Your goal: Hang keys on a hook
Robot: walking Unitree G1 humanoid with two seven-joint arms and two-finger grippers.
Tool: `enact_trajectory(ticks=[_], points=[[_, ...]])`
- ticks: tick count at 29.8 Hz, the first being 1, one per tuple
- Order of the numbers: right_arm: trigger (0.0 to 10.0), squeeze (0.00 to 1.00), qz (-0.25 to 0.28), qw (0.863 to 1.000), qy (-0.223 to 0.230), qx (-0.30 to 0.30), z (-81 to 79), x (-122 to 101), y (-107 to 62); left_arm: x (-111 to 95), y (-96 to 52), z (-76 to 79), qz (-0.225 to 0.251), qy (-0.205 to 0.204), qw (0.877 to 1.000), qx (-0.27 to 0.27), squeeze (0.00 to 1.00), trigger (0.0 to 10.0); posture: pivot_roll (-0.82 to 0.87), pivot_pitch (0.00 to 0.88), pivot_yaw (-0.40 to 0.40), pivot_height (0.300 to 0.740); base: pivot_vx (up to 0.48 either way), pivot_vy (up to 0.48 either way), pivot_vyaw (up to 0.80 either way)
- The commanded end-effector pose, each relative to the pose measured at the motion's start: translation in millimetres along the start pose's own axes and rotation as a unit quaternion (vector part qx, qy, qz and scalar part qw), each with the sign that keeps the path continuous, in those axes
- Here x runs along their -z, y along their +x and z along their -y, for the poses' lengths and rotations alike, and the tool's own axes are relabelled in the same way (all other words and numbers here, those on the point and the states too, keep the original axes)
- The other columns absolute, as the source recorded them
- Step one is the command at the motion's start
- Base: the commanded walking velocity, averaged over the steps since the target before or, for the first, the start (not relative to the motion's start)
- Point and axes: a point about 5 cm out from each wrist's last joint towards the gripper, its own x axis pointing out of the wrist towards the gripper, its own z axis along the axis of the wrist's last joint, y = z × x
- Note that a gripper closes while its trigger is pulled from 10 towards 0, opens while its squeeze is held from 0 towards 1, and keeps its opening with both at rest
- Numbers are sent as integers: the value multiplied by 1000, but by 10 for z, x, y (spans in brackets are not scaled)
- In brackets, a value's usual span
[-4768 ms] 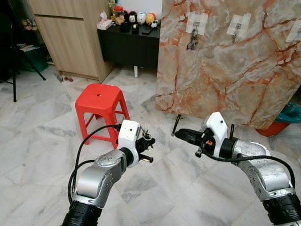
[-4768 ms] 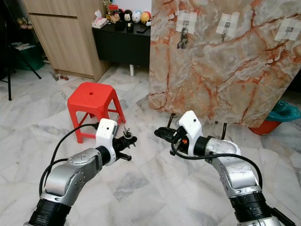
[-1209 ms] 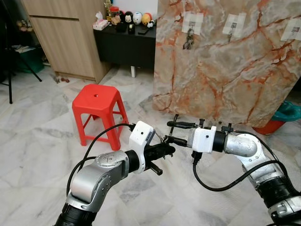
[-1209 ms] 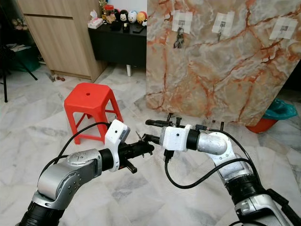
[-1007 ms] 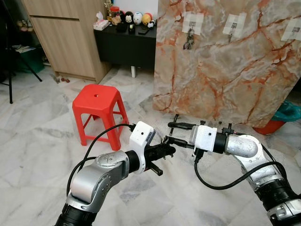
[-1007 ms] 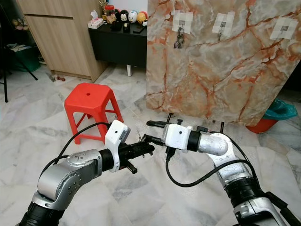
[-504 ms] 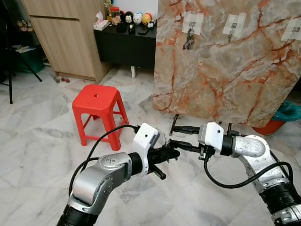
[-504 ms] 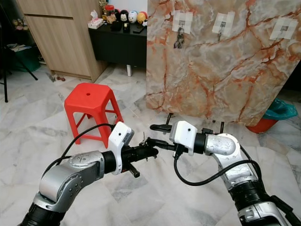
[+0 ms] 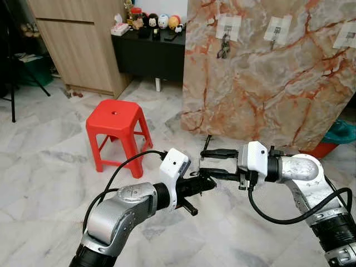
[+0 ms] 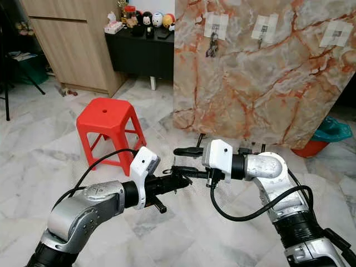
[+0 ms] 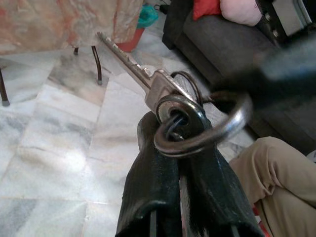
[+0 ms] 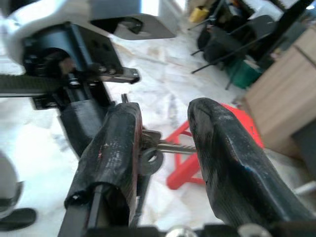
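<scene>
Over marble floor [image 9: 44, 167], we see the left gripper [image 9: 207, 182] clamping the keys [image 11: 173, 98], the right gripper [image 9: 208, 163] spread beside them.

Head stereo: my forward-down view, both eyes share red stool [image 9: 117, 122] and marble slab [image 10: 256, 83] | Left wrist: close along fingers at keys [image 11: 170, 98] | Right wrist: close, facing the stool.

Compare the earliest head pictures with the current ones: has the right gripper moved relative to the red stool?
Yes. The right gripper has swung leftward, toward the red stool, and now meets the left gripper holding the keys.
</scene>
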Motion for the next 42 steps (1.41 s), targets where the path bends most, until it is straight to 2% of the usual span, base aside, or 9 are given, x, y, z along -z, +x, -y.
enact_trajectory(ticks=[1,10,24,25,28,30,34,39,42], points=[[10000,0,22,999,-16,-31,-41,-107,82,36,59,76,-14,-5,1000,19,0,10000,0,0,-19,740,0,0,0],[10000,0,9,999,-12,-49,-74,-110,52,39,56,65,-15,-5,1000,17,0,10000,-2,0,-18,740,0,0,0],[10000,0,-62,994,-81,-46,-67,10,72,32,57,57,-14,-5,1000,12,0,10000,0,0,-18,740,0,0,0],[10000,0,-62,994,-92,-20,-4,0,72,33,57,59,-13,-5,1000,12,0,10000,-1,0,-17,740,0,0,0],[10000,0,-63,993,-99,-10,23,-2,71,33,57,60,-13,-5,1000,11,0,10000,0,0,-18,740,0,0,0],[10000,0,-61,990,-121,31,130,-36,63,32,56,60,-13,-6,1000,11,0,10000,1,0,-18,740,0,0,0],[10000,0,-49,987,-137,66,227,-95,59,29,56,60,-12,-5,1000,11,0,10000,1,0,-18,740,0,0,0],[10000,0,-28,986,-138,87,275,-151,68,27,56,62,-12,-5,1000,12,0,10000,0,0,-16,740,0,0,0],[10000,0,-15,989,-119,85,260,-146,73,26,59,67,-12,-5,1000,13,0,10000,1,0,-17,740,0,0,0]])
